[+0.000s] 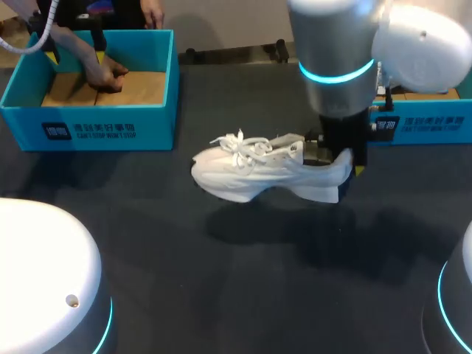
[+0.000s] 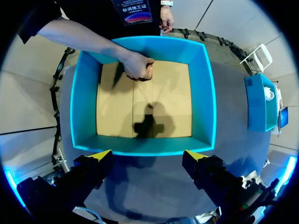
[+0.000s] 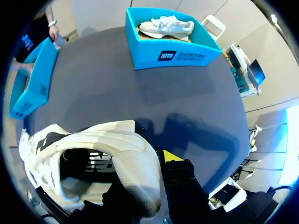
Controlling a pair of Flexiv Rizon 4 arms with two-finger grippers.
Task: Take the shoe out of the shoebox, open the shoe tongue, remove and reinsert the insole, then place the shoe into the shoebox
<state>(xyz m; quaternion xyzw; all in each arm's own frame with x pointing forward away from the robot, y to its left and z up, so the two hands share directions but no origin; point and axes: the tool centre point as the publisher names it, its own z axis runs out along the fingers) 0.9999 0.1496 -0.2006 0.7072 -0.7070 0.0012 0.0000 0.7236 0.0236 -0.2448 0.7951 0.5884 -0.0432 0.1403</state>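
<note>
Shoe (image 1: 258,173) aloft over tabletop (image 1: 243,295), heel pinched in right gripper (image 1: 335,158). Long axis 9–3 o'clock, toe at 9, likely nearer left arm. Left gripper (image 2: 148,156) spread above left box (image 1: 158,81) at 10 o'clock, person's hand (image 1: 103,74) inside.

A person's hand (image 1: 107,74) blocks the left shoebox (image 1: 158,110), while the table (image 1: 243,280) before the shoe (image 1: 251,173) lies open.

We saw a black square logo with two lines of black print beside it on the front wall of the open blue shoebox (image 1: 88,131), behind and left of the shoe (image 1: 258,173). The second blue shoebox (image 1: 428,124), right of the shoe, bore the same marking.
</note>
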